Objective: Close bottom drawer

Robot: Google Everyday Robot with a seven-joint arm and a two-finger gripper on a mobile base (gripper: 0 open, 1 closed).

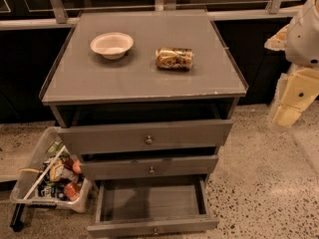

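The bottom drawer [152, 226] of the grey cabinet stands pulled far out, its flat grey tray [149, 200] bare and its small round knob [155, 230] at the lower edge of the view. Above it are the middle drawer front [149, 167] and the top drawer front [145, 136], both slightly out. My gripper [294, 101] hangs at the right edge of the view, well to the right of the cabinet and above the floor, apart from every drawer.
On the cabinet top [139, 78] lie a white bowl [112, 45] and a tipped can [174, 58]. A clear bin [50, 176] of packets sits on the floor left of the cabinet. Speckled floor [264, 183] lies to the right.
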